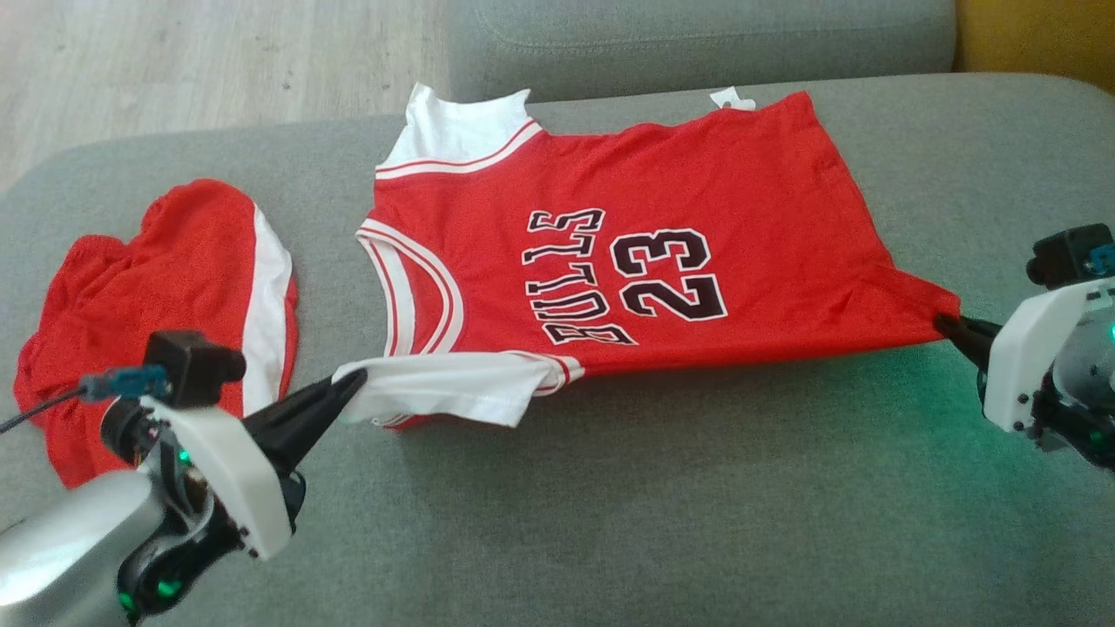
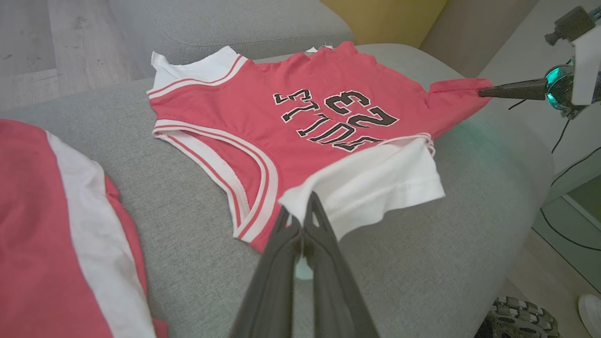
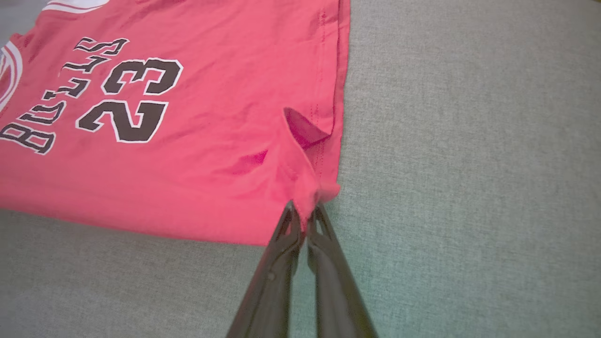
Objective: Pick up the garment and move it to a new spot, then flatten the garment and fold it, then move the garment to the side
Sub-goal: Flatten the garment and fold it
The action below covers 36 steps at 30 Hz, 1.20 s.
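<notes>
Garment [image 1: 627,270] first: the red jersey lies face up, spread across the grey sofa cushion [image 1: 697,505], collar toward our left and hem toward our right. A pair of red shorts [image 1: 165,296] lies apart from it at the far left. Our left gripper [image 1: 353,380] has its jaws pressed shut on the edge of the near white sleeve [image 1: 444,394]. Our right gripper [image 1: 948,324] has its jaws pinched shut on the near hem corner [image 1: 923,305], so the near edge runs between our two grips.

We judge the step in hand to be the flattening. The body looks mostly smooth, but the cloth puckers into a small raised fold just beside the right jaws. The near sleeve is drawn out and lifted off the cushion rather than lying flat.

To do this well, we should pull the two grips apart evenly and only until the near edge is straight. More tension would likely drag the far edge toward us and bunch the collar. We should draw low, close to the cushion, so the cloth slides instead of tenting. Before letting go, we should lower both corners onto the cushion and ease the tension, or the edge may spring back into wrinkles. Both pinches are thin and on edge cloth only, so a jerk could slip them; slow, matched motion suits. The far sleeve [image 1: 453,131] lies flat and needs nothing from us.
</notes>
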### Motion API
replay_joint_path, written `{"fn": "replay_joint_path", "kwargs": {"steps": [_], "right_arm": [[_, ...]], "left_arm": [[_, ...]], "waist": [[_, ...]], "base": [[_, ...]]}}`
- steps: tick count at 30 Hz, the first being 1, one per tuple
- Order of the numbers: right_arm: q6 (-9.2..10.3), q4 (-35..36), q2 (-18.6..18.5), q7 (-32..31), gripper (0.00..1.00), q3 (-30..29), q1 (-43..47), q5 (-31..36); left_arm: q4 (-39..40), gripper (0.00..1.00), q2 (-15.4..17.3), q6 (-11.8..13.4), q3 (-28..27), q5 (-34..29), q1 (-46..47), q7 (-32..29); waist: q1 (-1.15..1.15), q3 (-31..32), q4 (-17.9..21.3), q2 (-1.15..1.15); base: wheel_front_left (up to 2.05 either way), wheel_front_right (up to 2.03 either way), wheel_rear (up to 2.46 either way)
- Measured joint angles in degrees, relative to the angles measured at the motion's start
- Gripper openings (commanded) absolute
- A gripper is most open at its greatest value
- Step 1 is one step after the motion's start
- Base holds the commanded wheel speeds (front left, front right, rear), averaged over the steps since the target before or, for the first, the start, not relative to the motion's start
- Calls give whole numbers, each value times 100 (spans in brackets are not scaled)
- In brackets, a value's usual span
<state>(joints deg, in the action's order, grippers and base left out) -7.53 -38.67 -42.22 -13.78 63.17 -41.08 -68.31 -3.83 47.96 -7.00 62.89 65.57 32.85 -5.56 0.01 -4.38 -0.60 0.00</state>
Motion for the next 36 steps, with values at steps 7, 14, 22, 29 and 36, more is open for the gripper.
{"fn": "replay_joint_path", "kwargs": {"steps": [7,14,22,29,36], "right_arm": [[0,-269,236,24,0,-29,-79,233],[0,-397,367,15,0,-31,-101,336],[0,-461,382,-36,0,-45,-313,423],[0,-527,422,-103,0,-43,-470,503],[0,-710,558,-159,0,-37,-753,595]], "left_arm": [[-332,0,-220,-8,15,-60,299,-107],[-513,0,-308,-14,100,-60,457,-135],[-626,0,-363,-57,198,-60,665,-135],[-716,0,-428,-57,331,-55,901,-135],[-901,0,-542,-57,459,-55,1228,-149]], "waist": [[0,-99,74,0],[-1,-119,137,0],[0,-197,131,0],[0,-341,119,0],[0,-492,105,0]], "base": [[0,0,0],[0,0,0],[0,0,0],[0,0,0],[0,0,0]]}}
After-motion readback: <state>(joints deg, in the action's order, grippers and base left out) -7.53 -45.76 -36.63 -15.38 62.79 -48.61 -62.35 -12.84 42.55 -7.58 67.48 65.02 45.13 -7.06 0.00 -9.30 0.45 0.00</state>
